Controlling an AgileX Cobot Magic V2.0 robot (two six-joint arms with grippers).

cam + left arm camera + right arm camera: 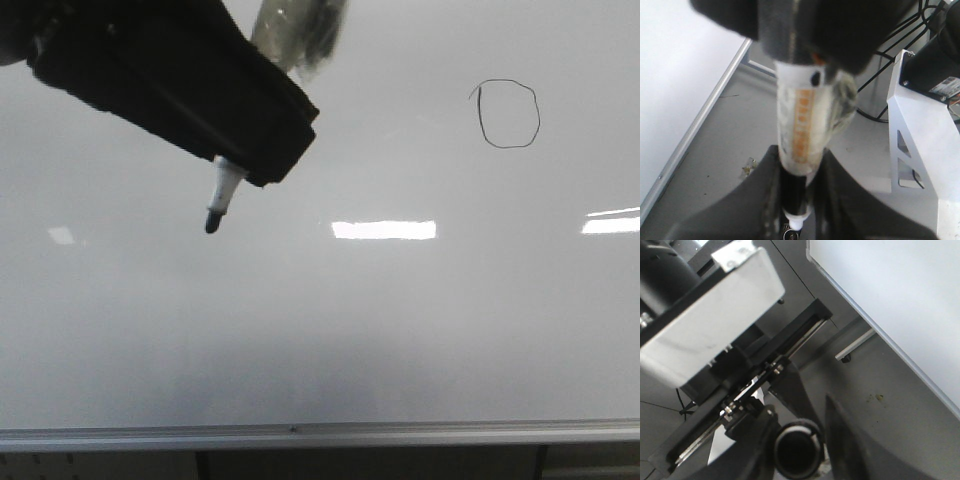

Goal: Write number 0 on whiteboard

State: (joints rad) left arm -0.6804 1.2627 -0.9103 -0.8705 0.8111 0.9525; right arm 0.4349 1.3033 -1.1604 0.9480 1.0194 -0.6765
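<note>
The whiteboard [350,330] fills the front view, glossy and pale, with a silver bottom rail [300,435]. The number 0 [509,114], a thin black loop, is drawn at its upper right. At the upper left my left gripper [268,160] is shut on a marker [224,193], whose dark tip points down-left, far left of the 0. Whether the tip touches the board I cannot tell. In the left wrist view the marker [801,125] runs between the left gripper's [797,200] fingers. My right gripper [801,440] is partly open around a black round cap [795,452], away from the whiteboard [900,290].
Bright light reflections [384,229] lie across the board's middle and right edge. The left wrist view has the board's edge [695,125], grey floor, a white machine frame [920,150] and black cables [890,55]. A white metal block [710,320] and a rail stand beside the right gripper.
</note>
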